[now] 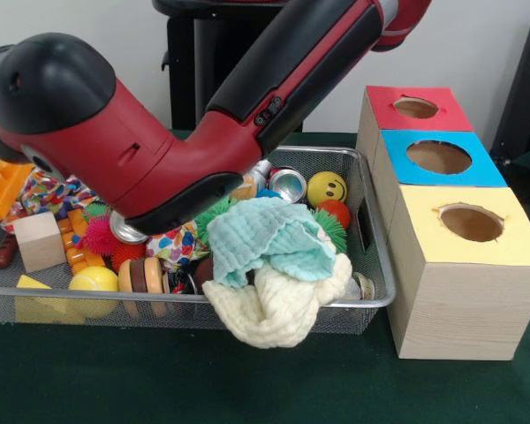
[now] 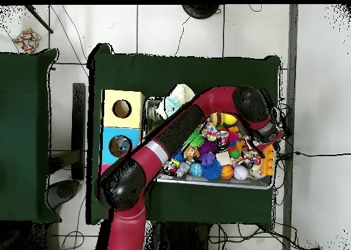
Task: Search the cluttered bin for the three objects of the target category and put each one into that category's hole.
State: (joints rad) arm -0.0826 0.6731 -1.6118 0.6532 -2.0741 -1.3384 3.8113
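The silver wire-mesh bin is full of mixed toys, cans and cloths. The red-topped box's round hole is at the far end of the row of boxes beside the bin. It is empty as far as I can see. My arm reaches across the bin, and its big red and black joint hides the gripper in the front view. In the overhead view the gripper is low over the bin's right end among the toys. I cannot tell its state. In that view the arm covers the red box.
A teal cloth and a cream cloth hang over the bin's front rim. In the bin are a yellow smiley ball, a silver can, a wooden block and a yellow ball. Blue-topped and yellow-topped boxes adjoin the red one.
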